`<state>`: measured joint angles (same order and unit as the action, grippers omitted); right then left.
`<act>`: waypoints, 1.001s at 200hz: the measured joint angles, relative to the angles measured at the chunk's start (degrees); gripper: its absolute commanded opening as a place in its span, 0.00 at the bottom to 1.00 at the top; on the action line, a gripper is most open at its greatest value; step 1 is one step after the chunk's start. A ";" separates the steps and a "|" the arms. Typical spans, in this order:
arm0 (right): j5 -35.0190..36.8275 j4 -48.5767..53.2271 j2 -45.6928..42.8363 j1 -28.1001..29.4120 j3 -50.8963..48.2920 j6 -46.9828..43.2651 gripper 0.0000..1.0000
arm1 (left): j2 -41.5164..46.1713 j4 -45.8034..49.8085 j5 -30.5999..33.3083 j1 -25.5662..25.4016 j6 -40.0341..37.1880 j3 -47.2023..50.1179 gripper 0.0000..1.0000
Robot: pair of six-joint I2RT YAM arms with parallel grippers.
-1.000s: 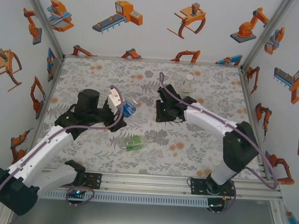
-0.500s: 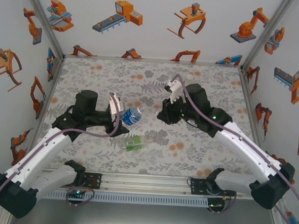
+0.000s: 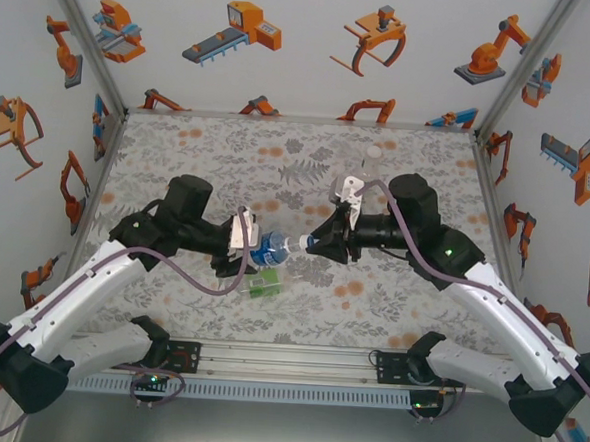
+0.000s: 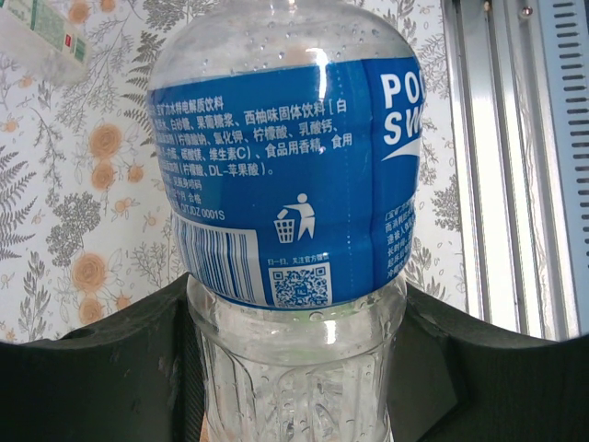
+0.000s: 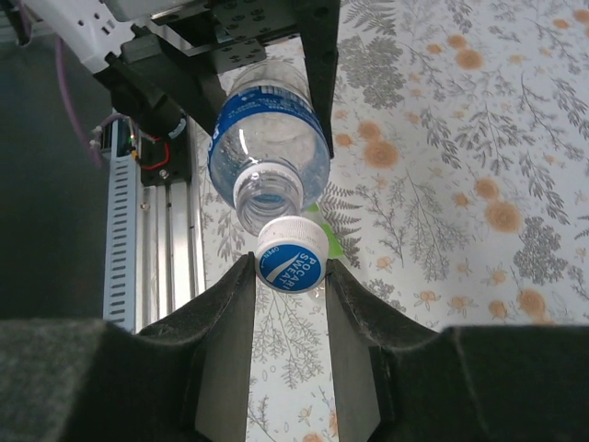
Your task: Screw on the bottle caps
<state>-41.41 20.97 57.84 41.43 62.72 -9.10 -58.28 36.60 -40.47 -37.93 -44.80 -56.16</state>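
Observation:
My left gripper is shut on the blue-labelled bottle, held above the table with its open neck pointing right. In the left wrist view the black jaws clamp the clear ribbed body just below the blue label. My right gripper is shut on a white bottle cap with a blue top, pinched between both fingertips. The cap sits just short of the bottle's open mouth, slightly off to one side, and is not on the thread. The green-labelled bottle lies on the table below the held one.
A clear bottle with a white cap stands near the far edge of the floral table. The aluminium rail with both arm bases runs along the near edge. Printed walls close in the back and both sides.
Both arms have swung towards the middle. The left one tipped the blue-labelled bottle so its neck faces right, and the right gripper lifted the cap up to the mouth.

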 measured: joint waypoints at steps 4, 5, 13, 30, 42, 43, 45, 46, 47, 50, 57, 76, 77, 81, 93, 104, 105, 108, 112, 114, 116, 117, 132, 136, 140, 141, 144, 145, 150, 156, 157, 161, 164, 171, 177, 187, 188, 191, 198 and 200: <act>-0.31 -0.02 0.00 0.09 0.00 -0.04 0.08 | 0.00 0.17 0.00 -0.09 -0.15 0.00 0.01; -0.35 -0.04 0.00 0.11 0.00 -0.04 0.08 | 0.00 0.22 0.02 -0.11 -0.17 0.00 0.01; -0.83 -0.28 -0.02 0.28 0.00 -0.20 0.08 | 0.00 0.61 0.04 -0.31 -0.44 0.00 0.00; -1.51 -0.52 -0.02 0.66 -0.04 -0.63 0.07 | 0.02 1.05 0.31 -0.42 -0.85 0.00 0.00; -1.70 -0.76 -0.02 0.90 -0.04 -0.87 0.06 | 0.02 1.29 0.52 -0.42 -1.05 0.00 0.00; -1.73 -0.79 -0.02 0.92 -0.04 -0.87 0.06 | 0.02 1.31 0.55 -0.42 -1.05 0.00 0.00; -1.75 -0.81 -0.02 0.96 -0.04 -0.90 0.06 | 0.02 1.33 0.59 -0.42 -1.07 0.00 0.00; -1.79 -0.83 -0.02 1.01 -0.04 -0.90 0.06 | 0.02 1.33 0.59 -0.42 -1.07 0.00 0.00; -1.79 -0.85 -0.02 1.03 -0.04 -0.90 0.06 | 0.04 1.36 0.61 -0.42 -1.09 0.00 0.00; -1.90 -0.90 -0.02 1.07 -0.04 -0.96 0.06 | 0.04 1.38 0.63 -0.42 -1.11 0.00 0.00; -2.08 -1.07 -0.02 1.18 -0.04 -1.03 0.06 | 0.04 1.42 0.68 -0.42 -1.18 0.00 0.00; -2.34 -1.51 0.00 1.55 -0.04 -1.05 0.06 | 0.20 1.62 0.83 -0.48 -1.20 0.00 0.00; -2.36 -1.53 0.00 1.57 -0.04 -1.05 0.06 | 0.22 1.62 0.85 -0.50 -1.20 0.00 0.00; -2.47 -1.62 0.00 1.68 -0.04 -1.05 0.06 | 0.24 1.64 0.87 -0.52 -1.22 0.00 0.00; -2.71 -1.95 0.04 1.92 -0.04 -1.05 0.05 | 0.28 1.73 0.98 -0.70 -1.25 -0.09 0.00; -2.84 -2.05 0.20 2.16 -0.04 -1.07 0.05 | 0.31 1.81 1.03 -0.72 -1.25 -0.13 0.00; -2.91 -2.05 0.24 2.19 -0.04 -1.07 0.05 | 0.31 1.81 1.03 -0.72 -1.27 -0.13 0.00; -2.95 -2.03 0.28 2.23 -0.04 -1.05 0.05 | 0.33 1.84 1.03 -0.72 -1.25 -0.15 0.00; -2.97 -2.03 0.42 2.29 -0.04 -1.07 0.05 | 0.35 1.84 1.03 -0.72 -1.27 -0.15 0.00; -2.97 -2.03 0.46 2.32 -0.04 -1.07 0.05 | 0.35 1.86 1.03 -0.72 -1.27 -0.20 0.00; -2.99 -2.03 0.55 2.34 -0.04 -1.07 0.04 | 0.35 1.88 1.03 -0.72 -1.29 -0.22 0.00; -3.02 -2.03 0.57 2.34 -0.04 -1.07 0.04 | 0.35 1.88 1.03 -0.72 -1.29 -0.24 0.00; -3.19 -2.01 0.98 2.49 -0.04 -1.14 0.04 | 0.37 2.05 1.22 -0.72 -1.42 -0.39 0.00; -3.19 -2.01 1.07 2.51 -0.04 -1.27 0.04 | 0.39 2.10 1.31 -0.72 -1.42 -0.39 0.00; -3.17 -1.99 1.09 2.51 -0.04 -1.29 0.03 | 0.42 2.16 1.46 -0.72 -1.44 -0.39 0.00; -3.17 -1.99 1.11 2.51 -0.04 -1.29 0.03 | 0.42 2.19 1.46 -0.72 -1.44 -0.39 0.00; -3.17 -1.95 1.14 2.51 -0.04 -1.29 0.03 | 0.46 2.23 1.51 -0.72 -1.46 -0.39 0.00; -3.17 -1.95 1.14 2.51 -0.04 -1.29 0.03 | 0.46 2.23 1.51 -0.72 -1.46 -0.39 0.00; -3.15 -1.95 1.14 2.56 -0.04 -1.33 0.03 | 0.48 2.29 1.55 -0.72 -1.49 -0.39 0.00; -3.10 -1.92 1.14 2.58 -0.04 -1.46 0.03 | 0.52 2.29 1.62 -0.72 -1.57 -0.39 0.00; -3.10 -1.92 1.14 2.60 -0.04 -1.46 0.03 | 0.52 2.29 1.62 -0.72 -1.60 -0.39 0.00; -3.02 -1.86 1.14 2.62 -0.04 -1.49 0.03 | 0.57 2.29 1.64 -0.72 -1.64 -0.39 0.00; -2.89 -1.84 1.14 2.67 -0.04 -1.49 0.03 | 0.57 2.32 1.68 -0.72 -1.64 -0.39 0.00; -2.67 -1.73 1.14 2.69 -0.04 -1.51 0.03 | 0.63 2.34 1.68 -0.72 -1.64 -0.39 0.00; -2.47 -1.55 1.16 2.71 -0.04 -1.53 0.03 | 0.68 2.34 1.68 -0.72 -1.66 -0.39 0.00; -2.25 -1.27 1.16 2.71 -0.04 -1.55 0.03 | 0.76 2.36 1.66 -0.76 -1.66 -0.39 0.00; -2.23 -1.25 1.16 2.73 -0.04 -1.55 0.03 | 0.76 2.36 1.66 -0.76 -1.68 -0.39 0.00; -2.14 -1.22 1.16 2.75 -0.04 -1.57 0.03 | 0.76 2.36 1.68 -0.79 -1.66 -0.39 0.00; -2.01 -1.16 1.18 2.84 -0.04 -1.66 0.03 | 0.76 2.38 1.66 -0.87 -1.68 -0.42 0.00; -2.01 -1.16 1.18 2.89 -0.04 -1.66 0.03 | 0.76 2.38 1.68 -0.92 -1.68 -0.42 0.00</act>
<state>-43.42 19.81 59.02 44.31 62.67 -10.76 -57.52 38.98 -38.79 -38.85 -46.48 -56.58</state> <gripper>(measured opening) 0.341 0.580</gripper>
